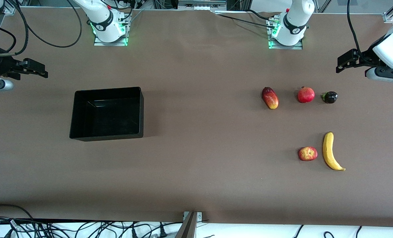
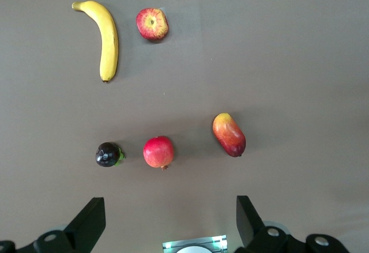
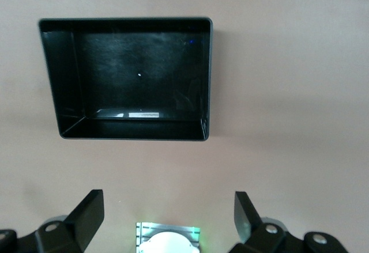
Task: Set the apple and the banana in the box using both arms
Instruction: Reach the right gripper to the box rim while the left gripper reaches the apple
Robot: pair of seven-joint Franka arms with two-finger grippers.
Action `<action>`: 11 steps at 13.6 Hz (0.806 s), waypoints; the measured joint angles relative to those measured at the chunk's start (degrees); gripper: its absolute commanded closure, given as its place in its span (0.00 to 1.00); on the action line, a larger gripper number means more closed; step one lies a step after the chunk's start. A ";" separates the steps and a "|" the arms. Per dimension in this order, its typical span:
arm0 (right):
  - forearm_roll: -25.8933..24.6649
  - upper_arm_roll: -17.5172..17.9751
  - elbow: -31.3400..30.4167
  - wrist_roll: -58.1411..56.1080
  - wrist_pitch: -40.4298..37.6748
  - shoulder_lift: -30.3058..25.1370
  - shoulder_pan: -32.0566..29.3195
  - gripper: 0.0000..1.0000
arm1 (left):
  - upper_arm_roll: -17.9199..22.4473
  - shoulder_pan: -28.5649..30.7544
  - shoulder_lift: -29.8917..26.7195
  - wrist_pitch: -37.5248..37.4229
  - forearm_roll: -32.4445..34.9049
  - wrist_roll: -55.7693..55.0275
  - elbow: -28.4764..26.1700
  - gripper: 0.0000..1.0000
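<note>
The apple (image 1: 307,153), red mottled with yellow, lies on the brown table toward the left arm's end. The yellow banana (image 1: 330,151) lies right beside it. Both also show in the left wrist view, the apple (image 2: 152,23) and the banana (image 2: 106,40). The black box (image 1: 105,136) stands empty toward the right arm's end and also shows in the right wrist view (image 3: 132,131). My left gripper (image 1: 339,67) hangs open and empty over the table's left-arm end (image 2: 170,207). My right gripper (image 1: 44,73) hangs open and empty over the right-arm end (image 3: 169,201).
Three other fruits lie in a row farther from the front camera than the apple: an oval dark-red and yellow fruit (image 1: 269,98), a round red fruit with a crown (image 1: 306,95) and a small dark purple fruit (image 1: 330,97). Cables run along the table's near edge.
</note>
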 measured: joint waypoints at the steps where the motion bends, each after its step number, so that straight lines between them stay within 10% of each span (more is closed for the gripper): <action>1: 0.00 -0.51 -1.60 0.79 1.02 0.17 -0.02 0.00 | 0.00 0.00 0.00 0.00 0.00 0.00 0.00 0.00; 11: 0.00 -1.28 -27.01 1.30 33.08 0.22 -0.10 0.00 | -0.01 -0.06 0.68 0.52 0.00 0.00 0.00 0.00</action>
